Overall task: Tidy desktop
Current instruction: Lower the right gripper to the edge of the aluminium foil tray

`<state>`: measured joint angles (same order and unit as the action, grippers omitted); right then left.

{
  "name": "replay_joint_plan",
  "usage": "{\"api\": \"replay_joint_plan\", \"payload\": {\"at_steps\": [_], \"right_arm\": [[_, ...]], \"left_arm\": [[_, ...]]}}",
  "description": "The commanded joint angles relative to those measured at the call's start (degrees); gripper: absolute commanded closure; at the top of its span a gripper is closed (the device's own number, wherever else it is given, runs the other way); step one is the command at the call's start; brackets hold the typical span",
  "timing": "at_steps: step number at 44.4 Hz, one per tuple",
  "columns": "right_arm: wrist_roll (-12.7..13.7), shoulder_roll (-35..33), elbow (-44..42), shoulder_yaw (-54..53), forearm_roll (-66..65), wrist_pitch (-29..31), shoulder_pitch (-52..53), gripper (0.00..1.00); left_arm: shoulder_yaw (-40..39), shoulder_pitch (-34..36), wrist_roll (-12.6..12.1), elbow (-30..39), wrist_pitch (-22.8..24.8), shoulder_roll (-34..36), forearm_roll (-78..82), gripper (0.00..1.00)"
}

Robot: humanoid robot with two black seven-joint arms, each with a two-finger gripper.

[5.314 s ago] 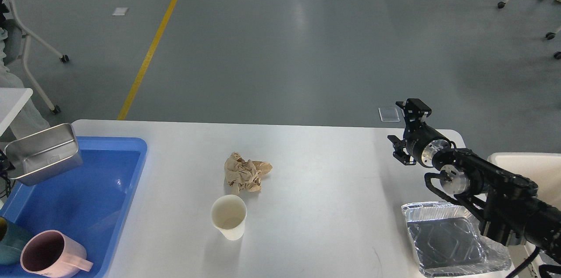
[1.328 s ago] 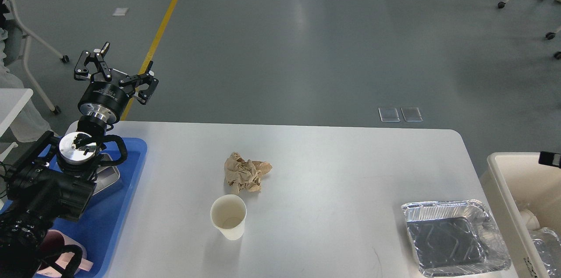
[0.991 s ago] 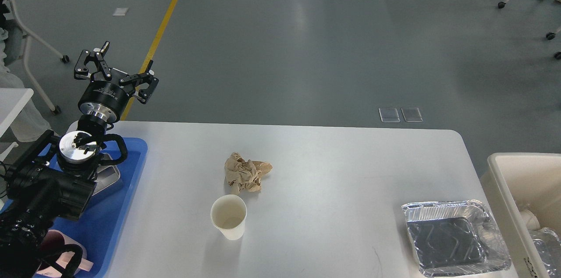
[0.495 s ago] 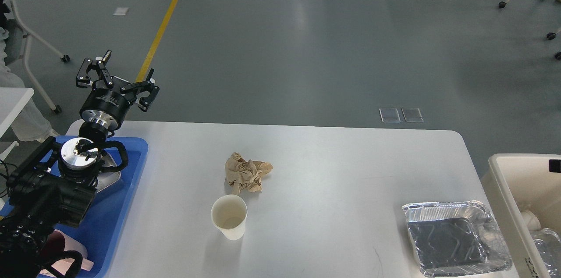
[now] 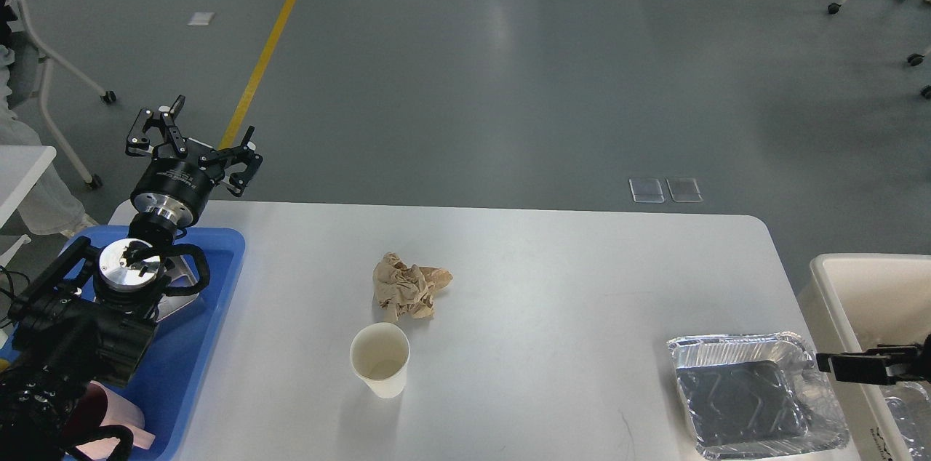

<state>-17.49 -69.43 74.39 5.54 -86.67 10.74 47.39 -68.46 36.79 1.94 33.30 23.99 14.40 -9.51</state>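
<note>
Left hand (image 5: 195, 146) wide and empty over bench (image 5: 553, 265) far-left corner, right hand (image 5: 854, 366) state unreadable; careless reach may topple paper cup (image 5: 380, 360).

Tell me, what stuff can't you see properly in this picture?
- Right gripper: only a dark tip pokes in at the right edge of the head view; open or shut is unclear.
- Metal pan in the blue tray: mostly hidden behind the left arm.
- Pink cup: covered by the arm and cut off by the bottom edge.
- Beige bin: cut off at the right edge.
</note>
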Motion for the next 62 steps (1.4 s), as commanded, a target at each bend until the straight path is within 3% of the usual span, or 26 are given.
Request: {"api": "replay_joint_plan", "payload": {"at_steps": [1,9,17,21,23,26,42,62], "right_arm": [[0.0,3.0,-3.1,0.1,-0.8,-2.8,-3.1,0.00],[0.0,8.5,-10.4,0.3,-1.0,-7.8,-7.2,0.01],[-0.1,13.6,-17.4,0.3,-0.8,-8.7,-8.3,0.03],[-0.2,15.3,-19.5,0.3,-0.7,-8.9,-8.7,0.06],[-0.3,16.5,-21.2,0.3,-0.4,-9.2,-8.8,0.12],[-0.5,16.9,-21.6,0.3,-0.3,-9.1,-8.8,0.14],[-2.1,17.6,-21.7,0.3,-0.1,-8.5,-10.7,0.49],[-1.6,17.7,-21.8,0.3,0.3,-8.4,-11.0,0.59]], "left_arm": [[0.0,-0.2,0.0,0.0,0.1,-0.2,0.0,0.02],[0.1,-0.2,0.0,0.0,0.0,-0.2,0.0,0.02],[0.2,-0.2,0.0,0.0,0.0,-0.2,0.1,0.02],[0.2,-0.2,0.0,0.0,0.0,-0.2,0.0,0.02],[0.2,-0.2,0.0,0.0,0.1,-0.2,0.1,0.02],[0.2,-0.3,0.0,0.0,0.0,-0.3,0.1,0.02],[0.2,-0.3,0.1,0.0,0.0,-0.3,0.1,0.02],[0.2,-0.2,0.1,0.1,0.0,-0.4,0.1,0.02]]}}
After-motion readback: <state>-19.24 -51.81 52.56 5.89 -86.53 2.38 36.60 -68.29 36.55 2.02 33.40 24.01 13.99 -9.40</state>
